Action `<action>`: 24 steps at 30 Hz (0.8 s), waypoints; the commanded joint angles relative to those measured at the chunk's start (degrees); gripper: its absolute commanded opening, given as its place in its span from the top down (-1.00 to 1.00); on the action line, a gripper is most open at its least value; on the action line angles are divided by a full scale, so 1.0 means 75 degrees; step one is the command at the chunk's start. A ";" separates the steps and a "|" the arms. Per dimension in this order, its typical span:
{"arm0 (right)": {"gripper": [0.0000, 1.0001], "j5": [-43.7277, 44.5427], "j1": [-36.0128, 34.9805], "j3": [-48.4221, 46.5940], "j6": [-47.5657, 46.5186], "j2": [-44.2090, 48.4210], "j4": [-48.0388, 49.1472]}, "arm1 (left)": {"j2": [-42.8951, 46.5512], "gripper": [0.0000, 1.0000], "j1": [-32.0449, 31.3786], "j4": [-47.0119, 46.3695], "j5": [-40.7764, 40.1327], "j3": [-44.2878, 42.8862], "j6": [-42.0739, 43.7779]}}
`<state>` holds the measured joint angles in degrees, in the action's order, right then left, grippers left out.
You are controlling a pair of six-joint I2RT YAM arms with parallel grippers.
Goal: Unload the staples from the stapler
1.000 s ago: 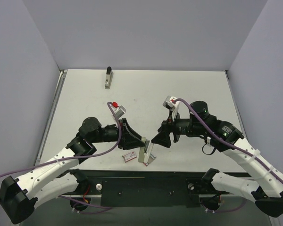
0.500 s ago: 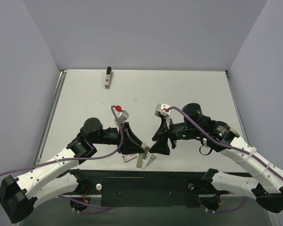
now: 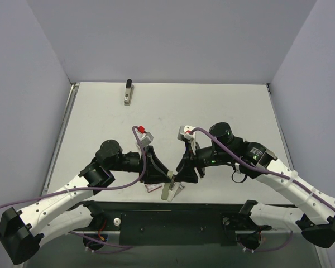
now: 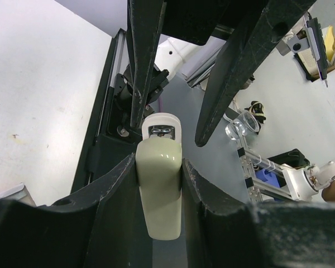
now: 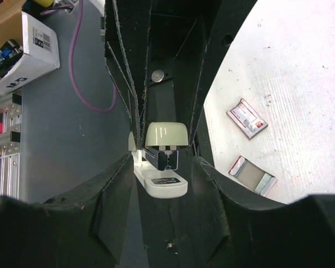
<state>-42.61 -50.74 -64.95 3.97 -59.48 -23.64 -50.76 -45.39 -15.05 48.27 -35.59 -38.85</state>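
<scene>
At left tool [image 4: 159, 163]: cream stapler [image 4: 159, 206], apparently hinged open.

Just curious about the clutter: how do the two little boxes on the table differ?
The red-and-white box has a red and white top; the grey box is mostly plain grey. In the right wrist view, the red-and-white box appears higher than the grey box. Both are small, flat, and lie on the white table.
</scene>
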 commanded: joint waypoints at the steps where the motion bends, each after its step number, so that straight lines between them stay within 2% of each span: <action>1: 0.17 -0.0318 -0.0078 -0.0223 -0.0154 -0.0026 0.0163 | 0.0077 1.00 -0.0031 -0.0162 0.0115 -0.0305 0.0106; 10: 0.22 -0.0482 -0.0172 -0.0153 -0.0224 -0.0166 0.0163 | 0.0182 1.00 -0.0101 -0.0162 0.0150 -0.0317 0.0176; 17: 0.41 -0.0565 -0.0277 0.0070 -0.0283 -0.0143 0.0187 | 0.0183 1.00 -0.0148 -0.0162 0.0138 -0.0328 0.0200; 19: 0.49 -0.0600 -0.0312 0.0128 -0.0306 -0.0120 0.0210 | 0.0159 1.00 -0.0148 -0.0162 0.0138 -0.0352 0.0188; 22: 0.80 -0.0542 -0.0359 0.0198 -0.0295 -0.0073 0.0210 | 0.0171 1.00 -0.0171 -0.0173 0.0091 -0.0352 0.0211; 24: 0.91 -0.0541 -0.0371 0.0257 -0.0295 -0.0003 0.0210 | 0.0182 1.00 -0.0183 -0.0150 0.0056 -0.0375 0.0223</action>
<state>-44.36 -52.45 -64.16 2.74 -60.80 -23.49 -50.48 -46.48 -14.26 49.17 -35.59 -38.17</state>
